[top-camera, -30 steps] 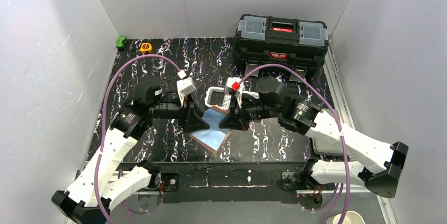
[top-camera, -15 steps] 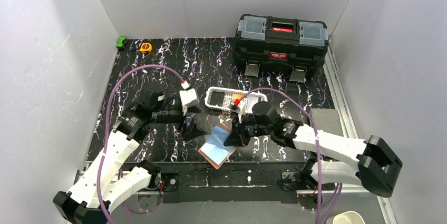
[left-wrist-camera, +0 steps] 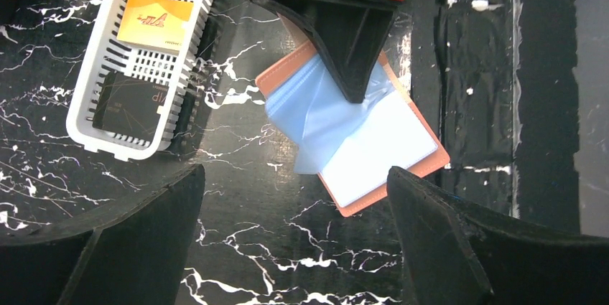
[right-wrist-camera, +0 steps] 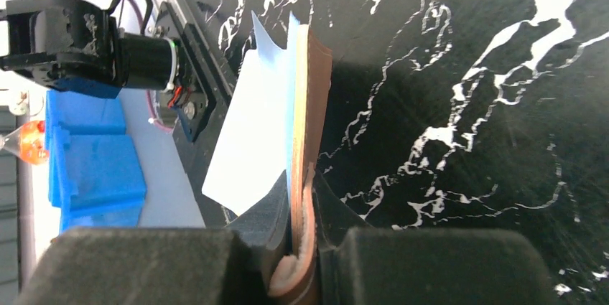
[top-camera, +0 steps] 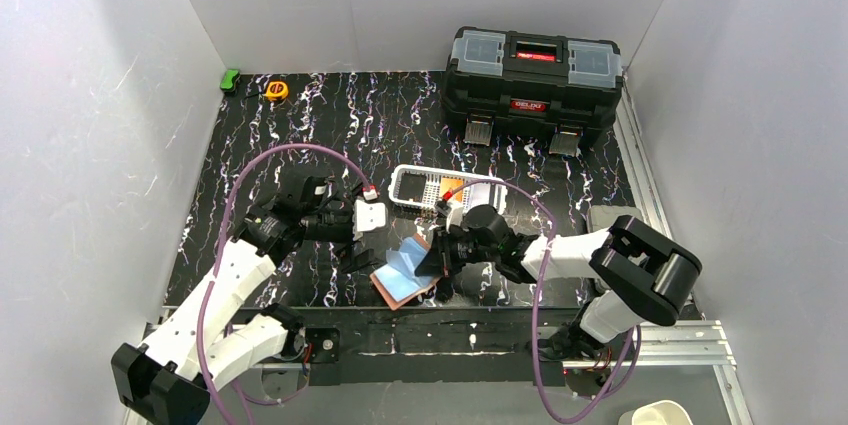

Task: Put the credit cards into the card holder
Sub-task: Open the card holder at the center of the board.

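Note:
The card holder (top-camera: 398, 275) is a salmon-pink wallet lying open near the table's front edge, with light blue sleeves (left-wrist-camera: 323, 115) fanned up from it. My right gripper (top-camera: 437, 263) is shut on its edge; in the right wrist view the holder (right-wrist-camera: 307, 133) stands pinched between the pads (right-wrist-camera: 269, 212). My left gripper (top-camera: 355, 250) is open and empty, to the left of the holder and apart from it. In the left wrist view its fingers (left-wrist-camera: 143, 233) spread wide over bare table. An orange card (left-wrist-camera: 154, 21) and a black card (left-wrist-camera: 129, 100) lie in the white basket (left-wrist-camera: 82, 97).
The white slotted basket (top-camera: 415, 188) stands just behind the holder. A black toolbox (top-camera: 535, 70) is at the back right. A yellow tape measure (top-camera: 276, 90) and a green object (top-camera: 231, 78) sit at the back left. The table's front rail (top-camera: 450, 330) is close.
My left gripper has let go of the holder and drawn back to the left. My right arm has lowered and carried the holder toward the front edge.

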Controlling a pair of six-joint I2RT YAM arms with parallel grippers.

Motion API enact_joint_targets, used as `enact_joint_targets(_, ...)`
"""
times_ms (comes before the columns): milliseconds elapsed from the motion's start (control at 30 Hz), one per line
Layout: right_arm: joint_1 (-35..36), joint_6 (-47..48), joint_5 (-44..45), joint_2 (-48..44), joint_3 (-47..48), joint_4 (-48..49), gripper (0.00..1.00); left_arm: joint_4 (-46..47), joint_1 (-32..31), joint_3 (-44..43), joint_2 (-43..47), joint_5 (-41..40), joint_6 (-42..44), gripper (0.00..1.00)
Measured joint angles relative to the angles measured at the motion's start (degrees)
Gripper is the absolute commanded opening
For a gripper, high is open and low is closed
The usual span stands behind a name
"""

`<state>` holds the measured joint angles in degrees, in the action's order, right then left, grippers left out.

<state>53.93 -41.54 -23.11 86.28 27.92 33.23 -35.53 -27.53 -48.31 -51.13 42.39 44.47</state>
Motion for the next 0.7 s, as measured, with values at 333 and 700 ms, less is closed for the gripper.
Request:
enact_joint_targets(333, -0.6, -2.9, 9.3, -2.3, -5.4, 0.5, 0.79, -2.3, 0.0, 0.8, -0.2, 0.0, 6.6, 0.98)
enact_joint_targets(700, -0.6, -0.5, 14.2, -10.6, -4.9, -11.0, 0.98, -2.8, -0.5, 0.9, 0.2, 0.0, 8.3, 0.98)
